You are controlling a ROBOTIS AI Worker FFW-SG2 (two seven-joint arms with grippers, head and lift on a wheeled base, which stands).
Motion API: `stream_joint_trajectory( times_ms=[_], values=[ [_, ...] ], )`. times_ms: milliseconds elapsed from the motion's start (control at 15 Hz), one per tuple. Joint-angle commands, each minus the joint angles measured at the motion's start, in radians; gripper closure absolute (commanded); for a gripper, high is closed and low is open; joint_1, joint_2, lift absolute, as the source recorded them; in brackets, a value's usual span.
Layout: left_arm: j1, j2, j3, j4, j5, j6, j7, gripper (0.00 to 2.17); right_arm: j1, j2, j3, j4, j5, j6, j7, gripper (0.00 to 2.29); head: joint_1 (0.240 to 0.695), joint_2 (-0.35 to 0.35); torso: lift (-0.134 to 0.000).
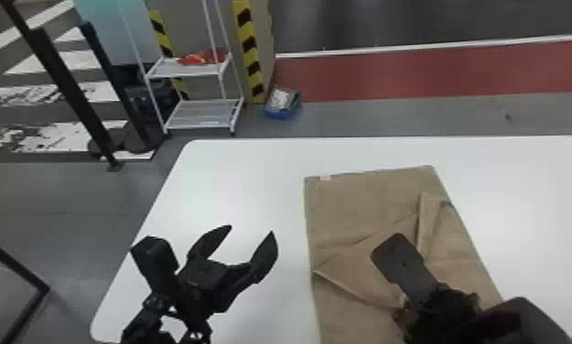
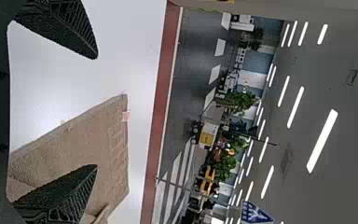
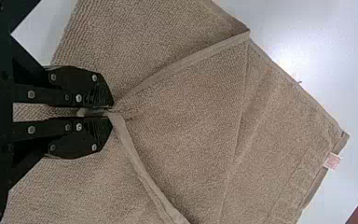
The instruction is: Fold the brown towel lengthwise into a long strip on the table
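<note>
One white table (image 1: 234,183) bears the towel (image 1: 362,196), rack (image 1: 202,114) beyond.

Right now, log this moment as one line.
right end effector: shut on brown towel, at hem | left end effector: open, above white table, left of towel | towel: partly folded over | strip: not yet formed

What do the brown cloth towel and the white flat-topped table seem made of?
The brown towel looks like cloth, perhaps cotton, with a matt finish: its bumpy weave and hems show. The white table may have a laminate or painted top; it looks smooth, with a bright reflection.
</note>
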State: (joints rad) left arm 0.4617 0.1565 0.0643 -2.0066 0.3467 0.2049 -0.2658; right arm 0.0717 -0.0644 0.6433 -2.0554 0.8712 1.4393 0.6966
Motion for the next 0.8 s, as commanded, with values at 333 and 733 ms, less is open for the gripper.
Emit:
stream_joint_trajectory(
  times_ms=[333, 733],
  values=[
    [-0.005, 0.0, 0.0, 0.008, 0.0, 0.0, -0.006, 0.04, 0.014, -0.002, -0.014, -0.065, -0.003, 0.008, -0.008, 1.13, 0.695, 0.182, -0.094],
    [-0.006, 0.002, 0.0, 0.009, 0.0, 0.0, -0.01, 0.04, 0.002, 0.002, -0.001, -0.062, 0.006, 0.008, 0.001, 0.87, 0.695, 0.186, -0.094]
  ],
)
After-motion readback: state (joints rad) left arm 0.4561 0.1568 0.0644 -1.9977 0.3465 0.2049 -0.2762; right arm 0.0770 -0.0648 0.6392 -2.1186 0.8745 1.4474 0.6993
